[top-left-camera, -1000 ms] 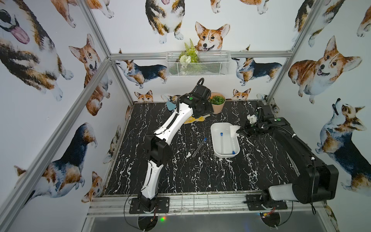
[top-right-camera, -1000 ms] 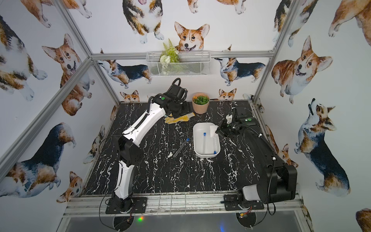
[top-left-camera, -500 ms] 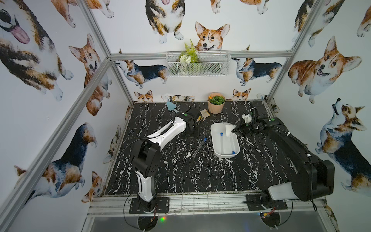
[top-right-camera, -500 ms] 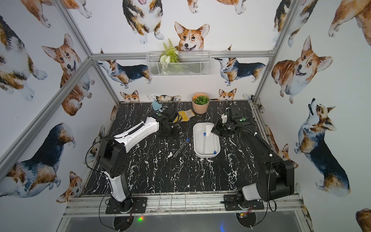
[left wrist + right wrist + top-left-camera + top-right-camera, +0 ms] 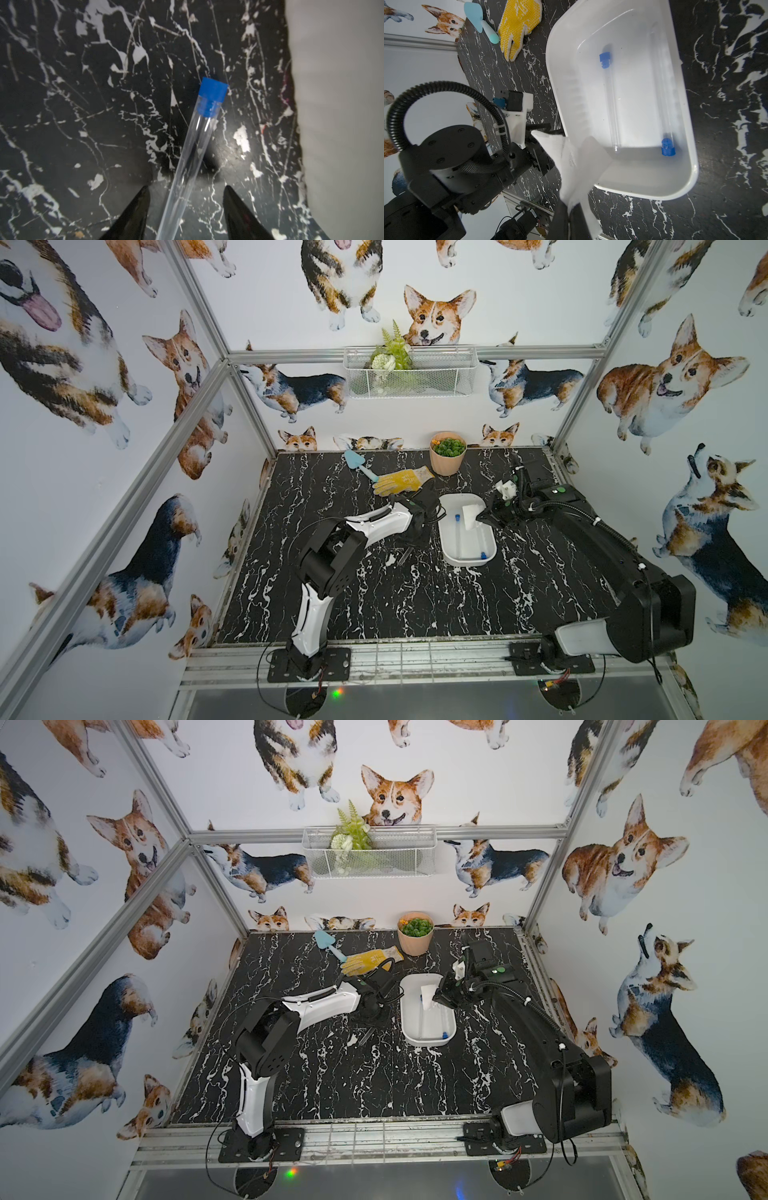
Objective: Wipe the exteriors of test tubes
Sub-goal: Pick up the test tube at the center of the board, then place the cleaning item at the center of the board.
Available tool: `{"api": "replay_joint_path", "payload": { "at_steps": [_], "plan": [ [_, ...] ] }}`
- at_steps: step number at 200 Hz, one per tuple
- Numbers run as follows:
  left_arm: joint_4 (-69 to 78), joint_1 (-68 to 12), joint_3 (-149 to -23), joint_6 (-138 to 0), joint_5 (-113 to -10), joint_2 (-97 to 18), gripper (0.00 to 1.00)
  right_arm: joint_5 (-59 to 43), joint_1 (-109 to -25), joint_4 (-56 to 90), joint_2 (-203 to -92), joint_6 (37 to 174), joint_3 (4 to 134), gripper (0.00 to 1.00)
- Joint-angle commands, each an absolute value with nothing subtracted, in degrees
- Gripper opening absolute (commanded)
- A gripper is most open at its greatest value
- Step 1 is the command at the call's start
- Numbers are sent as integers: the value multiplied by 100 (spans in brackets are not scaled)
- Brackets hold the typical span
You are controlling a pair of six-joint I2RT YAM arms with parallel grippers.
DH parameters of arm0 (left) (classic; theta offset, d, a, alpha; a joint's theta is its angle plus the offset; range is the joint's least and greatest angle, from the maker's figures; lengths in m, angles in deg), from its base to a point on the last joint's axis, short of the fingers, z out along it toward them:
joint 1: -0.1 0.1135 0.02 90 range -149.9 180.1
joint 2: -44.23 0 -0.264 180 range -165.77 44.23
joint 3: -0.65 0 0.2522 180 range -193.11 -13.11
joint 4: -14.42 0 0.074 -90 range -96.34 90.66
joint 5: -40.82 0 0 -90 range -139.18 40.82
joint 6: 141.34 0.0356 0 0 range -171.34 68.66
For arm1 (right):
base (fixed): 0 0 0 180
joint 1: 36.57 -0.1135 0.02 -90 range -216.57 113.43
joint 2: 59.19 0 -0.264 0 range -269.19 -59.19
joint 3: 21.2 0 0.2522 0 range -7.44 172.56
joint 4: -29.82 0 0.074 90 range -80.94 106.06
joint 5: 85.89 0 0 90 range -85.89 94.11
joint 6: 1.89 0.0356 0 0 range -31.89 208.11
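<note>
While left fingers (image 5: 133, 218) sit apart around the thin clear blue-capped test tube (image 5: 193, 149), at nine o'clock of the white plastic tub (image 5: 633, 178), close them softly; right fingers (image 5: 560, 226) clamp the white cloth (image 5: 571, 162).

**Colours & patterns, bench**

Black marble-look tabletop (image 5: 374, 593) had white veins. Clear plastic test tubes (image 5: 611, 104) had blue caps. Oblong plastic tub (image 5: 566, 83) & woven cloth (image 5: 571, 166) were white; knit glove (image 5: 519, 27) yellow, small trowel (image 5: 475, 14) lt blue. Walls (image 5: 685, 448): white w/ corgi print.

Top views, pair: high over the front edge of the table (image 5: 415, 605), angled down toward its back edge, distant; whole table shared. Wrist views, pair: close, facing down; both catch the white tub (image 5: 643, 187).
</note>
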State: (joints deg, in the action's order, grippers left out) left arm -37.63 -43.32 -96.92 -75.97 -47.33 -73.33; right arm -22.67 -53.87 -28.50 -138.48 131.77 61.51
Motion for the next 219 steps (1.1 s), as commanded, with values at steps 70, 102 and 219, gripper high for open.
{"api": "replay_joint_path", "payload": {
  "at_steps": [70,102,219],
  "plan": [
    [-3360,-4327,-9440,-7457,-4593,-7288,13,-2184,-5544,-2962,-13824,13188,6219,0],
    [-3612,-4257,-9790,-7426,-4548,-7108,12,-2182,-5699,-2931,-13932,13187,6352,0],
    [-4503,-3289,-9960,-8062,-5372,-5600,14,-2364,-7291,-3185,-16139,12924,7767,0]
  ]
}}
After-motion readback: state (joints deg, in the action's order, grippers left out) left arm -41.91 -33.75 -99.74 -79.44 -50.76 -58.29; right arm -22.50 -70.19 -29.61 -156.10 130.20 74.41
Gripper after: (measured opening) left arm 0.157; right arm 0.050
